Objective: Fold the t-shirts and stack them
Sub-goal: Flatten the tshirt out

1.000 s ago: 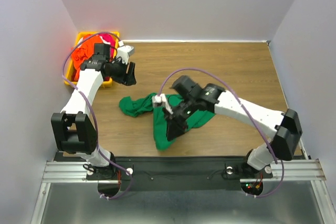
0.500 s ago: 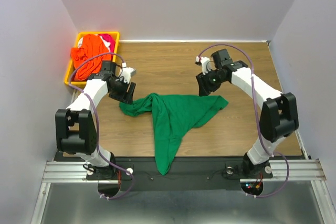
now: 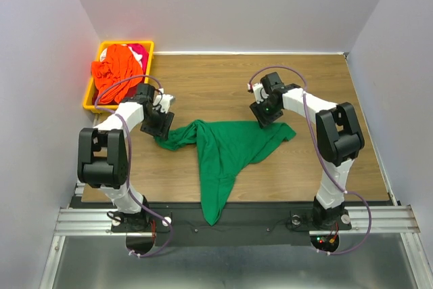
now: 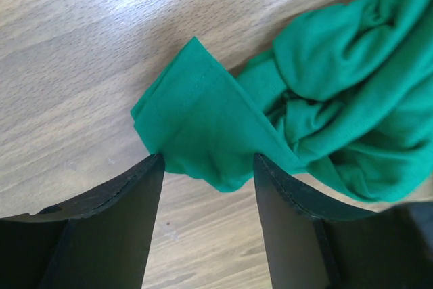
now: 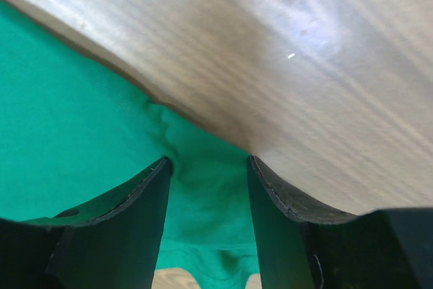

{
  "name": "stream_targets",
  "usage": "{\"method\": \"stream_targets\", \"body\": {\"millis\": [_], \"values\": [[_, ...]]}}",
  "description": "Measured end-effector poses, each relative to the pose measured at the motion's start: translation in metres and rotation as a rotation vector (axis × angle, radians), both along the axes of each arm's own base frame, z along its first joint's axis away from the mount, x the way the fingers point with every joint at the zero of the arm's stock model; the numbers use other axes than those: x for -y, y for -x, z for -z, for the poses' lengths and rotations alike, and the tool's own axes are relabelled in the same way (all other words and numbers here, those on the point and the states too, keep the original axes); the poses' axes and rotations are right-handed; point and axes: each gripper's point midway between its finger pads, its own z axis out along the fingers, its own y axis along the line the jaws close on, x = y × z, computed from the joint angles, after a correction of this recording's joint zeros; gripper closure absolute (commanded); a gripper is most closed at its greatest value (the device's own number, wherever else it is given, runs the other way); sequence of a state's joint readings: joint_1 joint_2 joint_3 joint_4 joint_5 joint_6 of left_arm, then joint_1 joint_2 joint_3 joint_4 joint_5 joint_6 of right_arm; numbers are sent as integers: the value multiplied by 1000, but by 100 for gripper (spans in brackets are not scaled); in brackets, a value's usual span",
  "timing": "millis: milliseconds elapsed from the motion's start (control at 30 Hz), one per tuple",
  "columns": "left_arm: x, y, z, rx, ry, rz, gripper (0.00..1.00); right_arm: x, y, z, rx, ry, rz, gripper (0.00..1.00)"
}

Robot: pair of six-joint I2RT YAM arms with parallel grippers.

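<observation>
Wood-grain table point(image 3: 325, 86) with pale walls on three sides. The dark green t-shirt point(image 3: 230, 147) lies mid-table, partly spread: a bunched sleeve end points left, a flatter panel lies to the right, and a long narrow tail reaches over the near edge onto the black rail. A second ago it already lay partly spread under the right arm; now it is pulled wide. The left gripper point(image 3: 161, 126) was up by the bin then and now sits low at the shirt's left end. In its wrist view the left gripper point(image 4: 208, 160) has its jaws apart, straddling a folded green corner point(image 4: 196, 120) without pinching it. The right gripper point(image 3: 264, 114) has gone from the shirt's middle to its far edge; its jaws are also apart, with flat green cloth point(image 5: 67, 120) between them. The orange t-shirt point(image 3: 111, 69) and red-pink t-shirt point(image 3: 139, 50) are heaped in the yellow bin point(image 3: 91, 103) at the far left corner, as before.
</observation>
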State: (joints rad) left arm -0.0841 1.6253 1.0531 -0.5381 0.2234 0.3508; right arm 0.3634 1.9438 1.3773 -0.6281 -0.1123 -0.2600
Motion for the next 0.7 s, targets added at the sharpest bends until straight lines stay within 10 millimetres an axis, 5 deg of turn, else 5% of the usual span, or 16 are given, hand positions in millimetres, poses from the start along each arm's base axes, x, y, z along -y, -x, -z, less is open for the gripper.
{"method": "stream_targets", "body": {"millis": [67, 100, 167, 267, 433, 633, 700], "values": [[0, 0, 5, -13, -1, -4, 43, 3, -5, -1, 22, 15, 5, 42], [0, 0, 8, -22, -1, -5, 46, 4, -6, -1, 26, 22, 6, 26], [0, 0, 11, -30, -3, -8, 49, 9, -9, -1, 38, 41, 5, 9], [0, -1, 17, -43, -5, -15, 59, 20, -15, -3, 59, 60, 13, 8], [1, -7, 21, -55, -1, -25, 63, 36, -20, -10, 90, 82, 16, 25], [7, -24, 11, -26, 31, -28, 33, 42, -6, 4, 52, 92, -21, 42], [11, -29, 6, -16, 49, -30, 25, 40, -5, 5, 49, 84, -39, 55]]}}
